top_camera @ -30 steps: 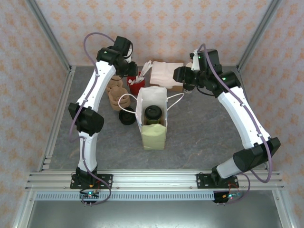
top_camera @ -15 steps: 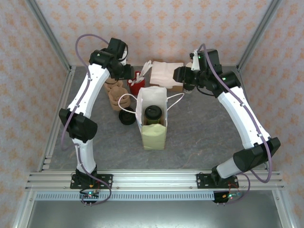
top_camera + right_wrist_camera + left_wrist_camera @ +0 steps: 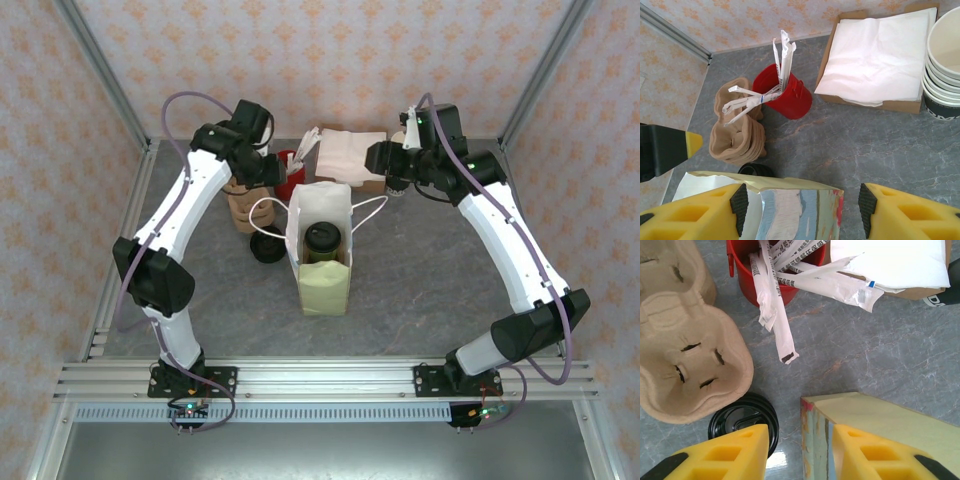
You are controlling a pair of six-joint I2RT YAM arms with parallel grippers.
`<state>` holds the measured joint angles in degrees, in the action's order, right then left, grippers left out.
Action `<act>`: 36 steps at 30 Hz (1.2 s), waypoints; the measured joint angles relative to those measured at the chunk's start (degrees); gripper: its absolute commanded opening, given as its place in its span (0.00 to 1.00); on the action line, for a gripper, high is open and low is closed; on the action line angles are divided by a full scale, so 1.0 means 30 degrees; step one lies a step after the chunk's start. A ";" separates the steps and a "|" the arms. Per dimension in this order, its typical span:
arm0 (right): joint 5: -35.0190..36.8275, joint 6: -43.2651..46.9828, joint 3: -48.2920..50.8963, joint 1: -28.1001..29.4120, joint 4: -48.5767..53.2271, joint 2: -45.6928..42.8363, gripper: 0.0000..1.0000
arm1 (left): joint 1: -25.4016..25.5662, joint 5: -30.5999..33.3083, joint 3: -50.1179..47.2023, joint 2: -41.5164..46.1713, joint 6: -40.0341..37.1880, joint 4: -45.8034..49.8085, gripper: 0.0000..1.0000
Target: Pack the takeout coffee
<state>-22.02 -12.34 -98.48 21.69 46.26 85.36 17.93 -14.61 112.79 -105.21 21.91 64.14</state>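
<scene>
Coffee (image 3: 322,238) sits lidded inside white bag (image 3: 325,290), mid-table | step, likely: adding extras | left gripper (image 3: 799,440) half-spread, empty, far-left by straw cup (image 3: 742,275) | right gripper (image 3: 802,197) wide apart, empty | next: you'd pinch one straw cleanly.

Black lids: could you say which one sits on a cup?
The round black plastic lid inside the white paper bag; the loose lid lies on the table.

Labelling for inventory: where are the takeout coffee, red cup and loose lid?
takeout coffee (image 3: 322,238), top external view, its black lid.
red cup (image 3: 792,100), right wrist view, its side wall.
loose lid (image 3: 740,412), left wrist view, its top.
</scene>
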 measured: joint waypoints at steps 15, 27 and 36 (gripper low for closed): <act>0.0015 0.0000 0.0590 0.0000 0.0000 -0.0146 0.63 | 0.0335 0.0073 -0.0160 -0.1311 0.1056 -0.1202 0.34; 0.0066 0.0000 0.0845 0.0000 0.0000 -0.0262 0.63 | 0.0401 0.1056 -0.0168 -0.2004 0.1202 -0.1326 0.41; 0.0066 0.0073 0.0845 -0.0131 0.0000 -0.0262 0.63 | 0.0401 0.1202 -0.0073 -0.2739 0.1260 -0.1399 0.38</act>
<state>-21.82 -12.12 -95.94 21.30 46.26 84.58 19.14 -11.00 112.57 -113.43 25.69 59.94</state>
